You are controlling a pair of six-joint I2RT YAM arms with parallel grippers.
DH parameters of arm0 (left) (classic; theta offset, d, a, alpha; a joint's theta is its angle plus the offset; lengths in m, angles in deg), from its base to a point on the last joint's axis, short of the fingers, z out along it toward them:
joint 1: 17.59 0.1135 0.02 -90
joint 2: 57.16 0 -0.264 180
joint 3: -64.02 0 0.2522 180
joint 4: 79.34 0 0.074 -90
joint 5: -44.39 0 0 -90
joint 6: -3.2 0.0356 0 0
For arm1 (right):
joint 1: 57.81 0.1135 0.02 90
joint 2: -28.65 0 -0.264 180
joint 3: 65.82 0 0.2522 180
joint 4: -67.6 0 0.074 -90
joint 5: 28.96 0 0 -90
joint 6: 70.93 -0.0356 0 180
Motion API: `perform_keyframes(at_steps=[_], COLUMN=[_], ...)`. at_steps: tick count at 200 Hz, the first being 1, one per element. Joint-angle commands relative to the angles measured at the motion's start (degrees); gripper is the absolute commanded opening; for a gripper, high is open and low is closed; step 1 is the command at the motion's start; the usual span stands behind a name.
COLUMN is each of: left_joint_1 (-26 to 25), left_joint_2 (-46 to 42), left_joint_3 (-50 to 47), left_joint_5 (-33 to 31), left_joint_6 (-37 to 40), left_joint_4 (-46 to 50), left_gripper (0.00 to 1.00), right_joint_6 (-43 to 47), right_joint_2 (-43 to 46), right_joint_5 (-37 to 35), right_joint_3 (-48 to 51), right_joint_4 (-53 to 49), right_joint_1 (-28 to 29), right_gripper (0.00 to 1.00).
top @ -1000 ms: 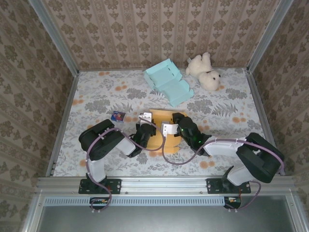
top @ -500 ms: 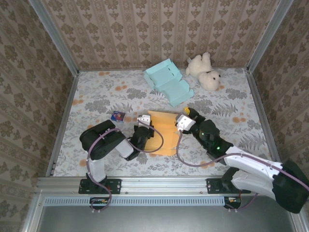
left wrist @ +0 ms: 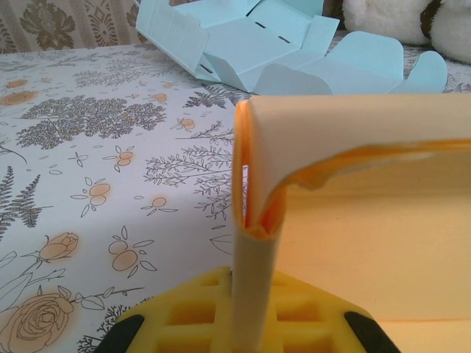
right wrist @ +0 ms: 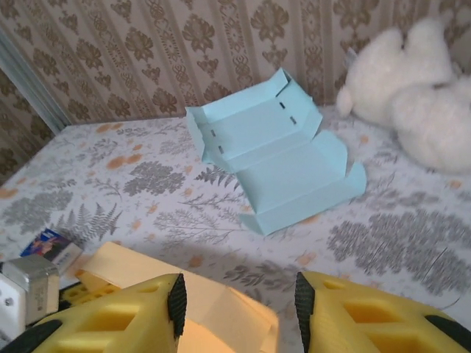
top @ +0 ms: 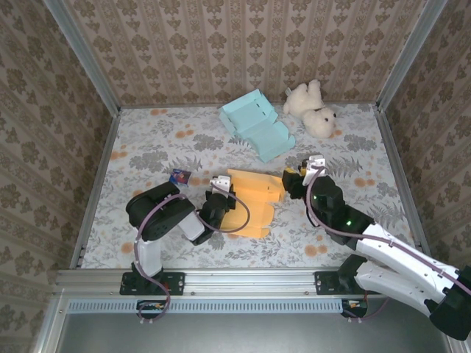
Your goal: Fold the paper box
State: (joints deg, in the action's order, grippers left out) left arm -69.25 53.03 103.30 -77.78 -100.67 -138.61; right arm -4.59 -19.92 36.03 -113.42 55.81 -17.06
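Two grippers at the box | box: orange sheet, middle of table, left edge curled up | left gripper: clamped tight on that edge, probably anchoring the sheet for creasing | right gripper: jaws apart over the right edge, holding nothing, seemingly placed to take a flap.

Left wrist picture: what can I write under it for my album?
Left gripper pinching the curled edge of the orange paper box, blue box and white teddy behind.
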Motion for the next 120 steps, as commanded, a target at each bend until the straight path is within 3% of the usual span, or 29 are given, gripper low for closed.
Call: perform_keyframes(at_steps=[1,49,120], left_joint_1=[0.37,-1.06,-1.87], left_joint_2=[0.98,-0.23,-0.95], left_joint_3=[-0.64,-1.77,-2.76], left_joint_5=[-0.06,-2.71,-3.74], left_joint_6=[-0.53,-0.79,-1.28], left_joint_4=[-1.3,-1.32,-1.33], left_gripper=[0.0,0.0,0.0], right_joint_6=[-12.03,-14.73,-13.63], right_joint_2=[0.42,-5.95,-18.09], right_joint_5=[2.69,8.55,7.73], right_joint_3=[1.49,0.84,-4.78], right_joint_4=[-1.26,2.21,3.32], right_joint_1=[-0.3,0.59,3.74], right_gripper=[0.46,0.48,0.49])
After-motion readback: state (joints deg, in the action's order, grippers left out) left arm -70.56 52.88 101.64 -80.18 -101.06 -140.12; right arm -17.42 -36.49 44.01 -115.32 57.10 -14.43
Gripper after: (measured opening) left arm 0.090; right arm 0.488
